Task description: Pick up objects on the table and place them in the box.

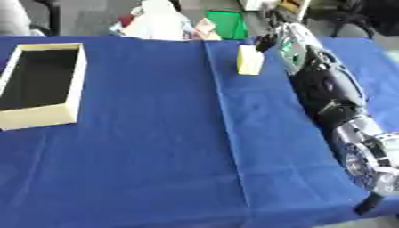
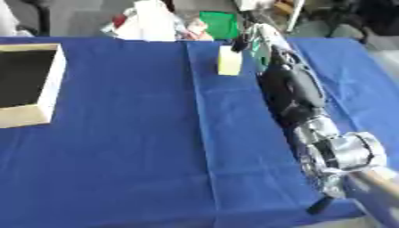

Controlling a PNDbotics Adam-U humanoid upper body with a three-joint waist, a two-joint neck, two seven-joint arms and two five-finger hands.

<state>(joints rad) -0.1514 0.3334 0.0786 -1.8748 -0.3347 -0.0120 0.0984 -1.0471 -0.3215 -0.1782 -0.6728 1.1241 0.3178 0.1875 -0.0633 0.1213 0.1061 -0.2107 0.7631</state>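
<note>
Left eye view: right arm stretches up the right side of the blue tablecloth (image 1: 156, 147) to the far edge. Right hand (image 1: 269, 40) sits just beside a pale yellow block (image 1: 249, 60), on the block's right and near its top. Can't tell if the fingers are touching it, curled round it or open; too blurred there. Block stands upright on the cloth, near the far edge, right of the centre fold.

Box (image 1: 43, 118) is far left, open top, cream walls, dark inside. Nothing visible in it from this angle, though the near wall hides part of the floor. Block and box are well apart, with most of the table's width between them.

Left hand shows in neither view.

Progress: early. Looks like the reach or grasp stage on the block. Lift, carry across to the left and drop into the box all remain. No other loose object visible on the cloth; clutter beyond the far edge is off the table.
</note>
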